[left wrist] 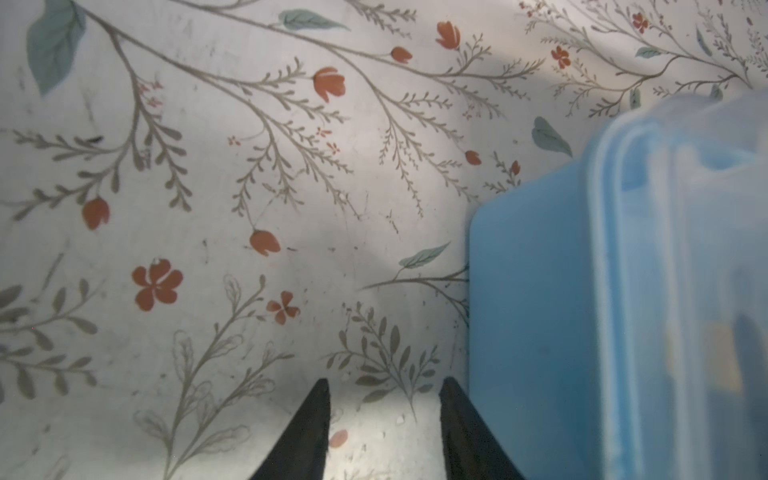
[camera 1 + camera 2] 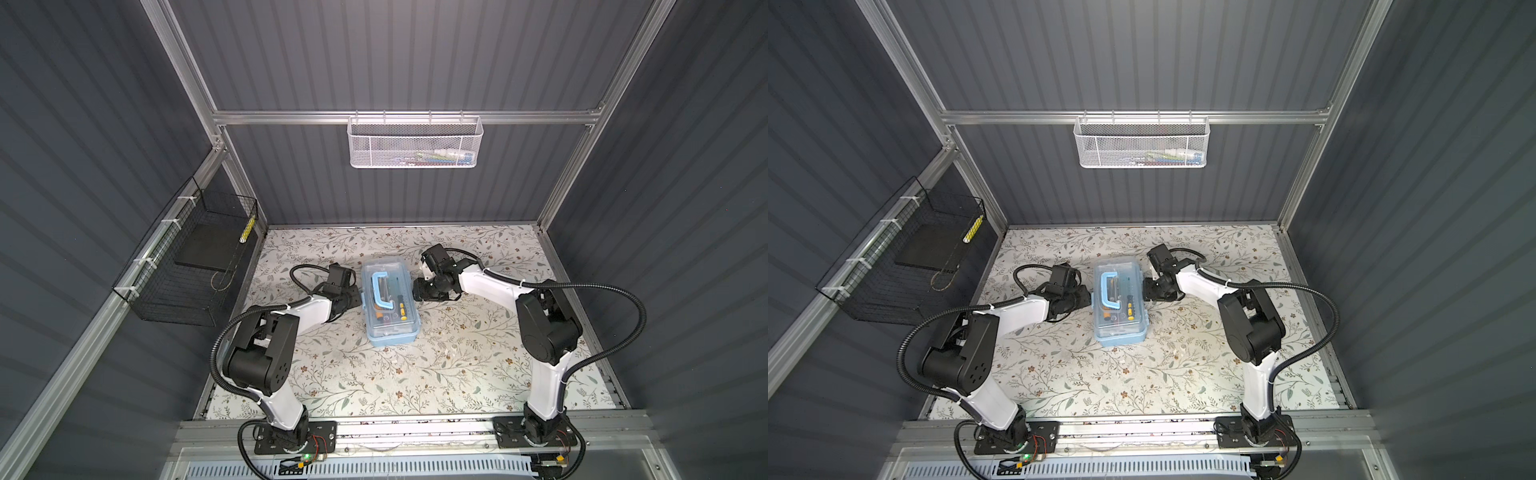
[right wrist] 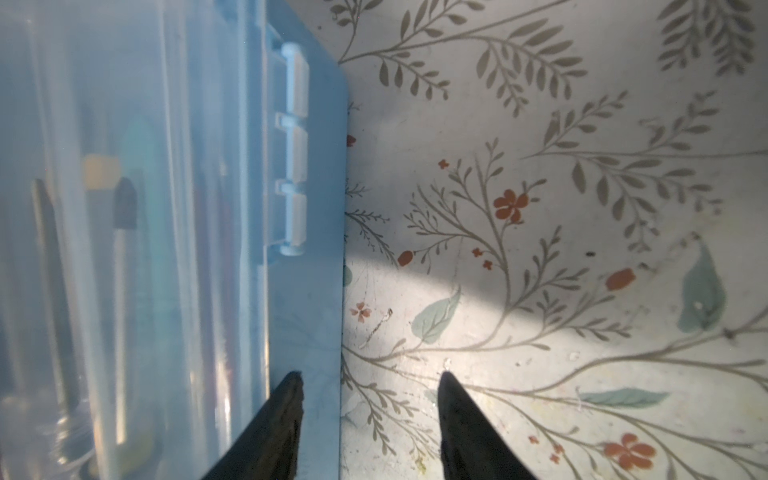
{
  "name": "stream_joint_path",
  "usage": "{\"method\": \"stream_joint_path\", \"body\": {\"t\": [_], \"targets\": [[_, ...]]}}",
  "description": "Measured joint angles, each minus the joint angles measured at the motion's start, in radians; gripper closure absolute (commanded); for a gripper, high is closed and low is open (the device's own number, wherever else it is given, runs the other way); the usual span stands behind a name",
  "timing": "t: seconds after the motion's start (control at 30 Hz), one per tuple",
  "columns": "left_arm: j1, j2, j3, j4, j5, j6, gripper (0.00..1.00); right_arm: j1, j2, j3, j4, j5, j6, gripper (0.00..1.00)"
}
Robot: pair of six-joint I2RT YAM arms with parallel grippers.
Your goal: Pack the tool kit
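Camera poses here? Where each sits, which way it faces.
Top views: high over the arm bases, tilted down at table, left arm, right arm, tool kit.
Left wrist: on left arm, looking down past open left gripper at table beside tool kit.
Right wrist: same on right arm; open right gripper beside tool kit.
Shared: all show tool kit and table.

Glossy light-blue plastic box with clear lid, on matt floral-printed tabletop; white metal mesh basket

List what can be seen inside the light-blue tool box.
Through the clear lid of the tool box, a yellow-black screwdriver and an orange tool show. The blue handle hides what lies beneath it; smaller items are too blurred to name.
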State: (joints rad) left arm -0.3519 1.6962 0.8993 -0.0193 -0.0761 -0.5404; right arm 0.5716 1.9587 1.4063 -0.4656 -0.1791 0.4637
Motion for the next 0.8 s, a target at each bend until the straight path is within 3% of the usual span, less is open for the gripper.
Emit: {"method": "stream_joint_path", "body": {"t": [0.8], "targets": [[-0.029,0.013,0.078,0.011,-0.049,0.008,0.53,0.001,0.000,0.000,-0.010,0.022,-0.016,0.46]]}}
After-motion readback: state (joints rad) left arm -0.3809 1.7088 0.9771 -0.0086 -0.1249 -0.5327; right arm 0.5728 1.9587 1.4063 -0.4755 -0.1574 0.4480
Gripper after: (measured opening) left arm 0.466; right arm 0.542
